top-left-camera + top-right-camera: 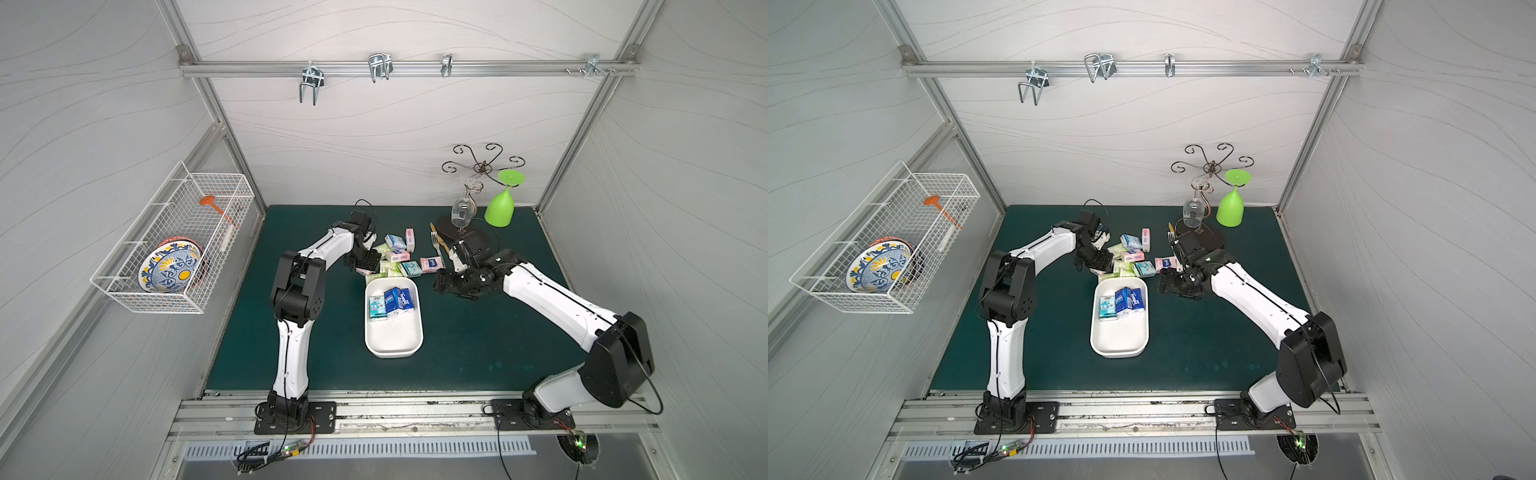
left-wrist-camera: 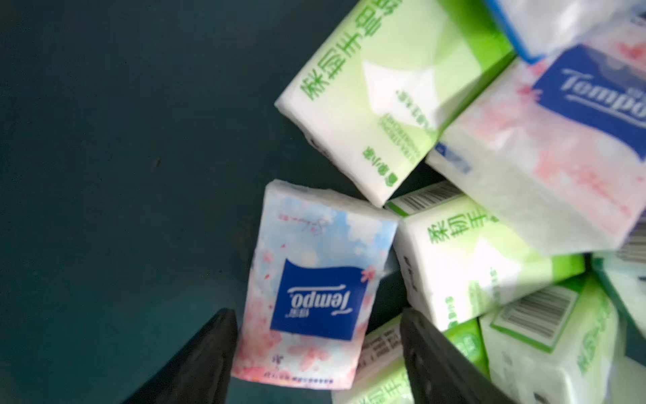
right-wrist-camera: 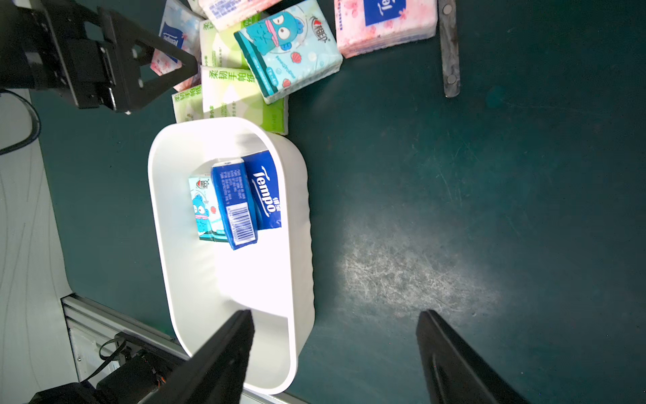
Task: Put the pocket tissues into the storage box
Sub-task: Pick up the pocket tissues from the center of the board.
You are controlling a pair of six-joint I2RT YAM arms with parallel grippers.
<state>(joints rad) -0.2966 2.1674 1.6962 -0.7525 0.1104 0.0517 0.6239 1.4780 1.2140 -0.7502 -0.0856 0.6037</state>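
Three pocket tissues [image 1: 391, 302] lie in the storage box [image 1: 392, 338]: one teal pack [image 3: 202, 210] with a cartoon fish on it and two dark blue packs [image 3: 265, 189]. They sit side by side at the 12 o'clock end of the box. The box is white and stands in the middle of the green mat [image 1: 478, 340].

Many more packs sit in a heap [image 1: 397, 255] on the mat, just past the box at 12 o'clock. The nearest light green packs [image 3: 241, 94] lie right by its rim. A pink pack [image 1: 432, 264] lies at the 3 o'clock edge of the heap.

My left pincer [image 2: 316, 311] is down at the 9 o'clock side of the heap, at 11 o'clock from the box. It is open, with one finger [image 2: 209, 356] on each side of a pink and blue Tempo pack [image 2: 314, 262]. That pack lies flat on the mat. One finger is right at the pack's edge, and the other has a gap beside it. I am not gripping the pack, and I cannot tell if a finger touches it.

My right pincer [image 3: 335, 311] is at 2 o'clock from the box, over the mat and close to the pink pack. It is wide open and has nothing in it.
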